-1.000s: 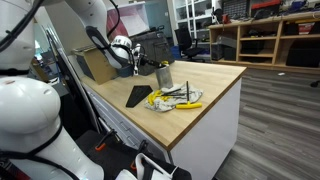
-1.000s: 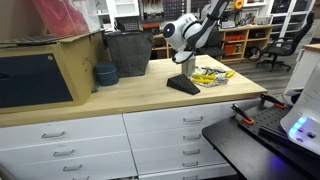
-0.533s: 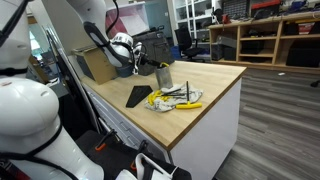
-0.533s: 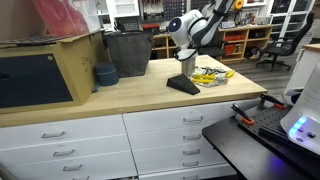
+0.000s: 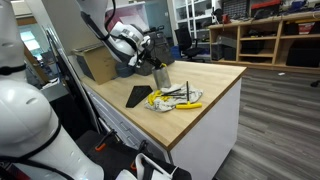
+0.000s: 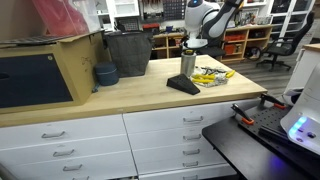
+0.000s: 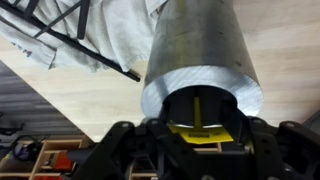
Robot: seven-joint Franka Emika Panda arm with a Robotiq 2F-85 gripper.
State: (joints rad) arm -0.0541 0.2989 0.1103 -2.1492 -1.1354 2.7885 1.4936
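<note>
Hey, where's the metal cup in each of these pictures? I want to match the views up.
Exterior view: the metal cup stands upright on the wood top, just left of centre.
Exterior view: the metal cup stands right of centre, in the upper half.
Wrist view: the metal cup fills the middle, seen close up.
Shared landmark: the black mat lies close by the cup in both exterior views; the wrist view does not clearly show it.

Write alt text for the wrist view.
A grey metal cylinder fills the centre, its near end around the fingers of the gripper at the bottom edge, with something yellow in the dark gap there. Behind lie a wooden tabletop and grey cloth crossed by black rods.
</note>
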